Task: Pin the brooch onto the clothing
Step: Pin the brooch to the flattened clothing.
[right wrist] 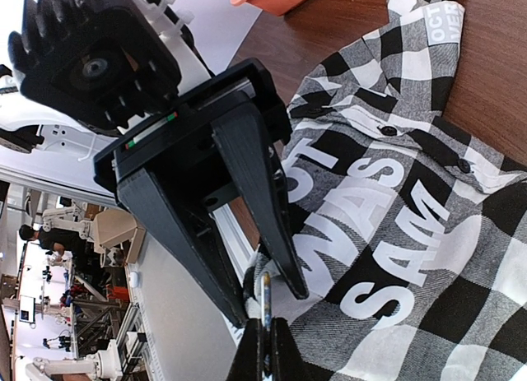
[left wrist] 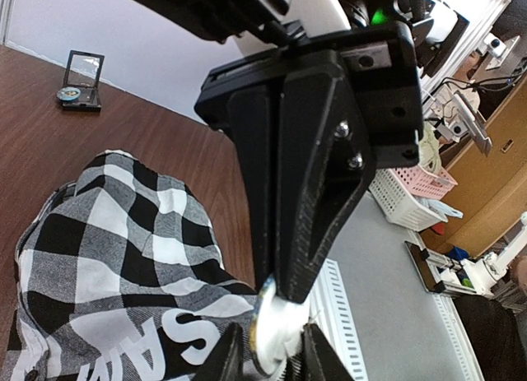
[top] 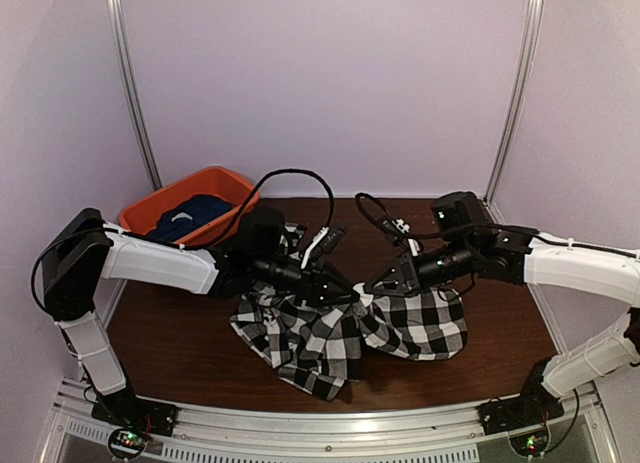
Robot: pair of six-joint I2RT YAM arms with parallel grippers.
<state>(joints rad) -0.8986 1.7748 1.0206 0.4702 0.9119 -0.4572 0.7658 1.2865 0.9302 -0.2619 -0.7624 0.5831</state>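
Observation:
The clothing, a black-and-white checked shirt (top: pixel 310 338) with white block lettering (right wrist: pixel 370 225), lies bunched on the brown table and rises to a pinched point between my grippers. The brooch, a thin round disc (right wrist: pixel 266 295), also shows in the left wrist view (left wrist: pixel 270 327), white-faced with a metal rim. My right gripper (top: pixel 372 283) (right wrist: pixel 265 348) is shut on the brooch, at the shirt's edge. My left gripper (top: pixel 345 295) (left wrist: pixel 268 352) meets it from the left. Its jaws stand a little apart, either side of the brooch and a fold of shirt (left wrist: pixel 107 257).
An orange bin (top: pixel 160 198) at the back left holds a dark navy garment (top: pixel 195 215). A small open black case (left wrist: pixel 81 82) lies on the table beyond the shirt. The table's front rail and edge run just below the shirt.

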